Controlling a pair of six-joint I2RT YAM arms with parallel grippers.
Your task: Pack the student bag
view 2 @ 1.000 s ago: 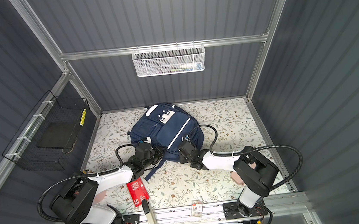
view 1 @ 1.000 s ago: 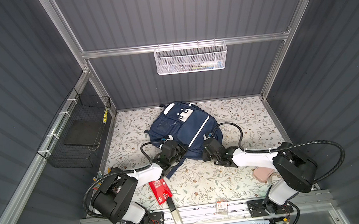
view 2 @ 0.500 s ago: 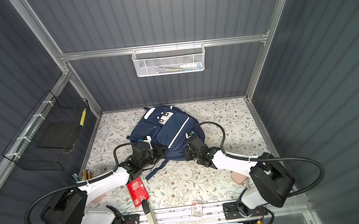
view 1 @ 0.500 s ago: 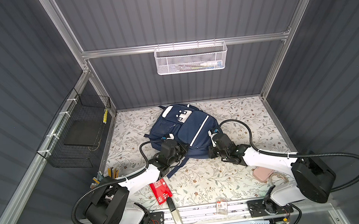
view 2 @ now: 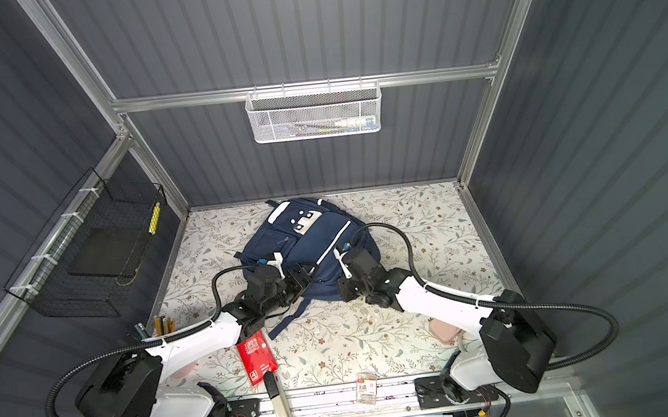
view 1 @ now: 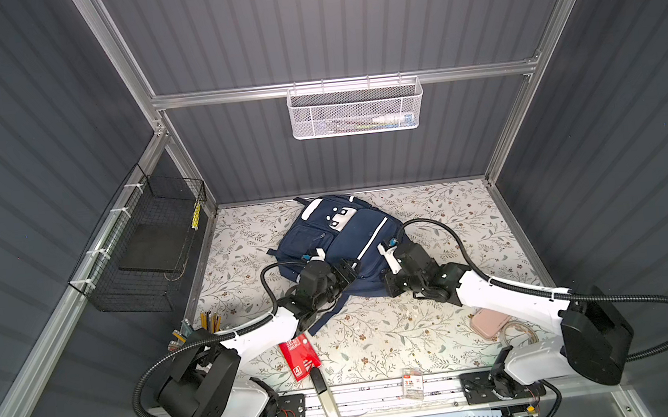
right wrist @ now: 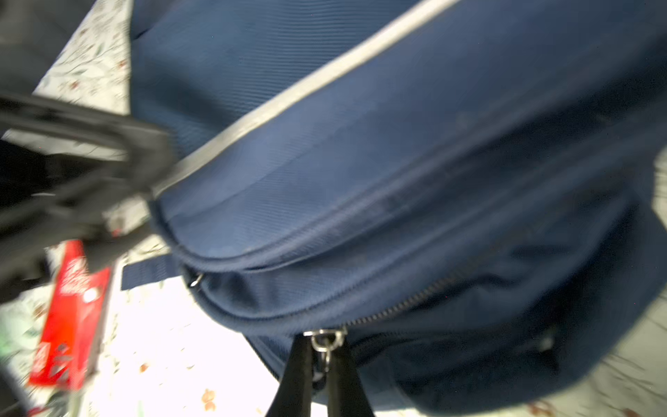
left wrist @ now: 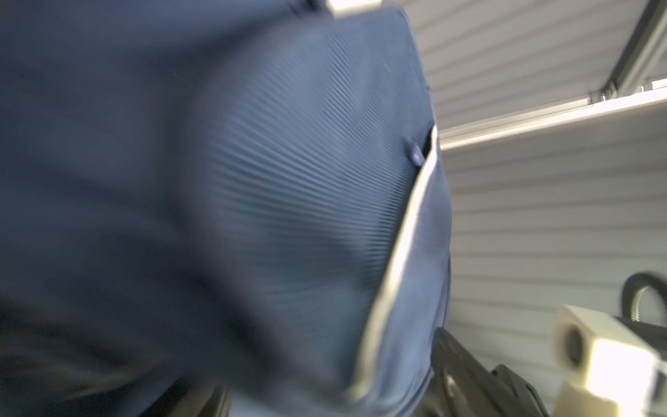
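The student bag (view 1: pixel 343 238) lies mid-frame on the floral worktop (view 1: pixel 378 339), near the rear wall. The left gripper (view 1: pixel 346 267) has just spread, letting go of the bag's near edge. The right gripper (right wrist: pixel 320 355) pinches a zip pull (right wrist: pixel 327 339), so unzipping looks next.

Red packet (view 1: pixel 300 357), lying on the mat in front of the student bag (view 1: pixel 352 237), toward the left: a white box bearing the figure "4" is seen at its corner farthest from the bag, in both top views. The white print lines above the box cannot be read.

Small packet (view 1: pixel 413 385), on the rail well in front of the bag: a large "3" is made out below a red strip; the rest is too small.

Right wrist view: the red packet's (right wrist: pixel 68 317) white print is blurred and unreadable.
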